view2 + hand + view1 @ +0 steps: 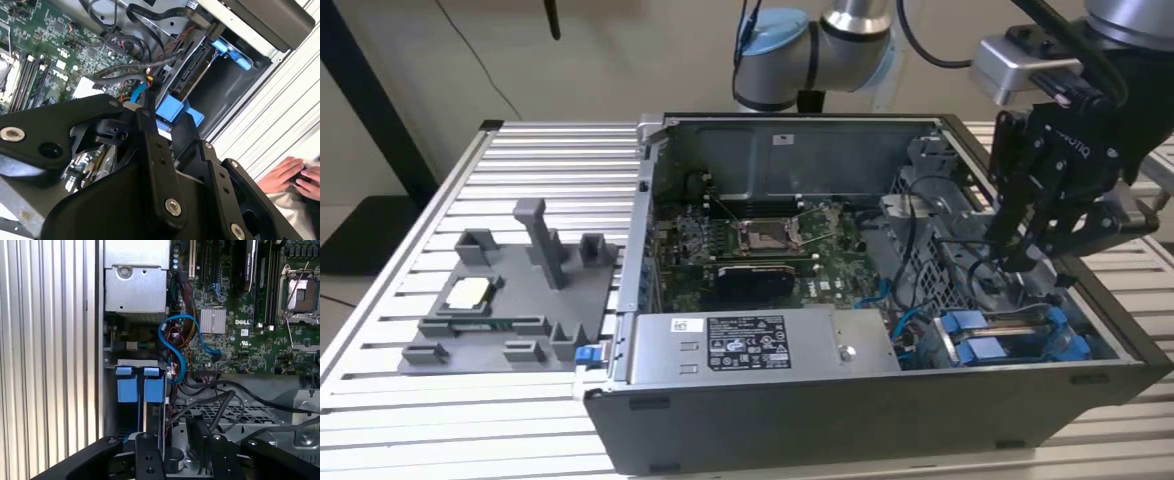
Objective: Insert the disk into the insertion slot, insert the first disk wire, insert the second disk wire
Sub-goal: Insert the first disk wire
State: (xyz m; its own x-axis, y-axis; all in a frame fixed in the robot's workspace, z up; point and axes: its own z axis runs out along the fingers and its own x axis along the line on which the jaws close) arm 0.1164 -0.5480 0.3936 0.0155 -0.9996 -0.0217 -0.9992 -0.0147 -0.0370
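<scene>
The disk (192, 75) sits edge-on in the insertion slot (227, 92), a dark grey bay at the case's front corner on the exterior view's right. Blue carrier tabs (154, 387) of two carriers stand side by side there, also visible in the exterior view (987, 345). My gripper (1018, 262) hangs above the bay, pointing down, open, not holding the black plug of a disk wire (151, 87). The black cable (135, 67) trails from the plug toward the motherboard. A thin blue data cable (187, 340) loops near the bay.
The open case (854, 420) lies on a slatted aluminium table (520, 150). Inside are the green motherboard (761, 240) and a silver power supply (747, 345). A grey fixture tray (507, 300) stands at the exterior view's left. A person's hand (292, 175) rests on the table beside the case.
</scene>
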